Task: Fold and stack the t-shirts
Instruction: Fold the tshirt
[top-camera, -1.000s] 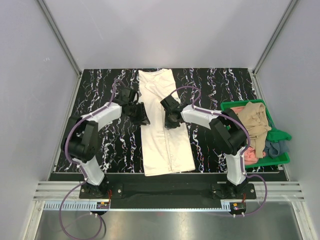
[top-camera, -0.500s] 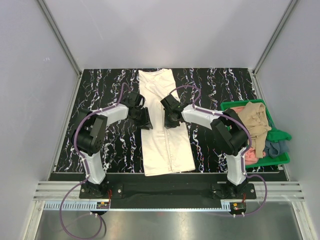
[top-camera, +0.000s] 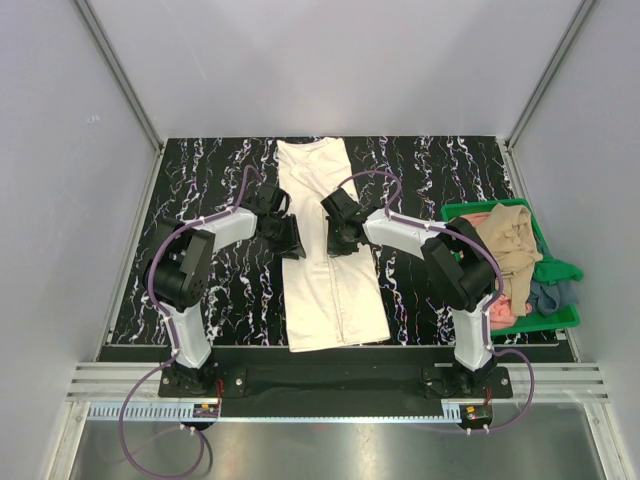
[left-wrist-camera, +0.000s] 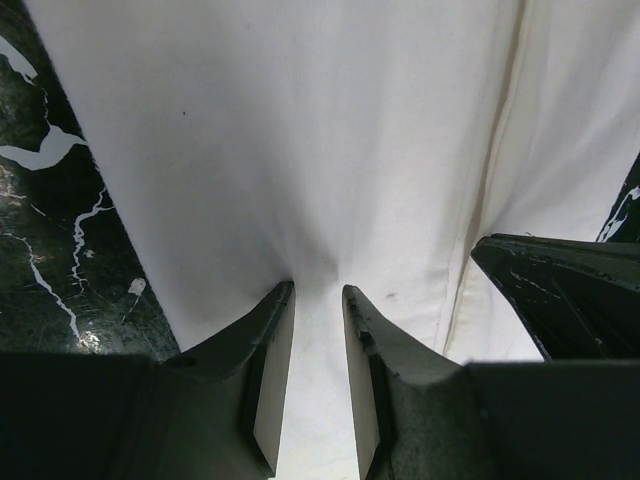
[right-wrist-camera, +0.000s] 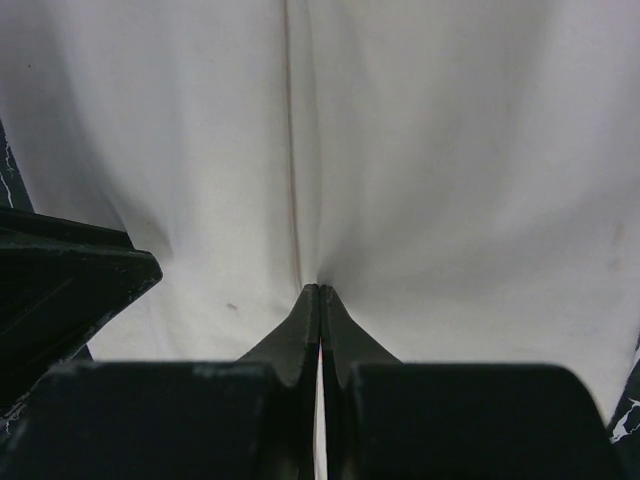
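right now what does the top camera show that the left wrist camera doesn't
Only the top view: the green bin of loose shirts at the right, and the cream t-shirt at full length. Only the left wrist: cloth close up beneath the left pincer. Both: that t-shirt, the marbled table, the right pincer.

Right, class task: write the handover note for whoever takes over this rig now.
Left gripper: part open, just over the cream t-shirt near its left edge.
Right gripper: shut on a pinch right of centre.
Done: cream t-shirt lies as a long narrow strip on the table.
To do: fold it crosswise; tan t-shirt, pink t-shirt, grey-blue t-shirt wait crumpled in the green bin.
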